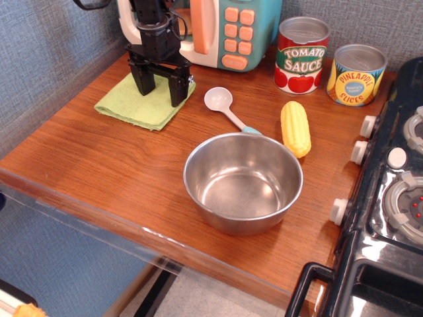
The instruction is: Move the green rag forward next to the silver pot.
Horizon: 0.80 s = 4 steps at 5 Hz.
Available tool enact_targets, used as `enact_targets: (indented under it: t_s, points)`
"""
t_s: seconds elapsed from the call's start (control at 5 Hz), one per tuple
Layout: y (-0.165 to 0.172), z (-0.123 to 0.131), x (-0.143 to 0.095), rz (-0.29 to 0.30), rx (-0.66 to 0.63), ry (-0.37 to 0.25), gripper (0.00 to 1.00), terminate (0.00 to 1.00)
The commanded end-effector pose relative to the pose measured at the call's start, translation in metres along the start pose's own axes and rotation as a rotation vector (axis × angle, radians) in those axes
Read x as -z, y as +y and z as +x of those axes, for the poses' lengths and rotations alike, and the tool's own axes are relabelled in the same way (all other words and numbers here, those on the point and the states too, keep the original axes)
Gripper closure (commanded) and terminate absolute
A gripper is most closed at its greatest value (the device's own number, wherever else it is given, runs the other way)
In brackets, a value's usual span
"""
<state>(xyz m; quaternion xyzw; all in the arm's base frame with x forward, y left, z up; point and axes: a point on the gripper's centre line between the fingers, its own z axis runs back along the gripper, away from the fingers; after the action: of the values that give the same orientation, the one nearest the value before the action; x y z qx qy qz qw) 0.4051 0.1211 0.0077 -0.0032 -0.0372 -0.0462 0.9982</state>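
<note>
The green rag point(135, 105) lies flat on the wooden counter at the back left, in front of the toy microwave. The silver pot point(242, 181) stands empty near the counter's front middle, well apart from the rag. My black gripper point(162, 90) hangs open over the rag's right part, its two fingers pointing down at the cloth. One fingertip point(179, 98) is near the rag's right edge. I cannot tell whether the fingertips touch the cloth.
A toy microwave point(215, 30) stands behind the rag. A white spoon point(228, 109) lies between rag and pot, and a yellow corn cob point(295, 127) just behind the pot's back right rim. Tomato sauce point(301, 55) and pineapple point(356, 74) cans stand at the back right. A toy stove point(390, 191) borders the right edge.
</note>
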Motion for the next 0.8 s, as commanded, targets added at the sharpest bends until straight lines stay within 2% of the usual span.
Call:
enact_targets:
  t_s: [0.0,0.4,0.6]
  points:
    - [-0.021,-0.04,-0.007,-0.059,-0.028,0.008,0.0,0.0]
    - [-0.05,-0.099,-0.021,-0.079,-0.031,-0.008,0.0,0.0]
    - [-0.057,-0.117,-0.022,-0.08,-0.03,0.006,0.0,0.0]
